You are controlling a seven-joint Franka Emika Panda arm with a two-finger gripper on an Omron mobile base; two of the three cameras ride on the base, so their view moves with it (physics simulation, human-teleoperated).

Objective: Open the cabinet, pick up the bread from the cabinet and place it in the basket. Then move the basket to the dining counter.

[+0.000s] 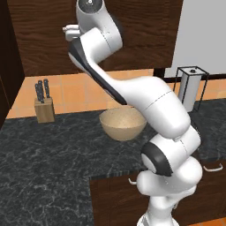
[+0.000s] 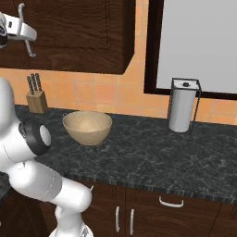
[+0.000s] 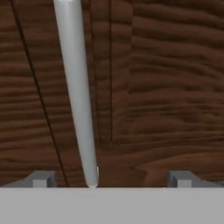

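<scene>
The dark brown wood-grain cabinet (image 1: 145,26) (image 2: 83,32) hangs on the wall with its doors closed, so the bread is hidden. My gripper (image 2: 26,30) (image 1: 69,31) is raised in front of the door. In the hand view the gripper (image 3: 111,179) is open, with the door (image 3: 166,87) close ahead. The long silver bar handle (image 3: 78,96) runs between the fingertips (image 3: 41,178), nearer the left one, and nothing is held. The light-tan basket (image 1: 122,123) (image 2: 87,126) sits empty on the black marbled counter (image 1: 44,163) below. The dining counter is out of view.
A knife block (image 1: 44,106) (image 2: 37,99) stands at the counter's back left. A paper towel holder (image 1: 190,88) (image 2: 181,109) stands at the back right, under a pale window panel (image 2: 199,41). Drawers with small handles (image 2: 171,201) lie below the counter edge.
</scene>
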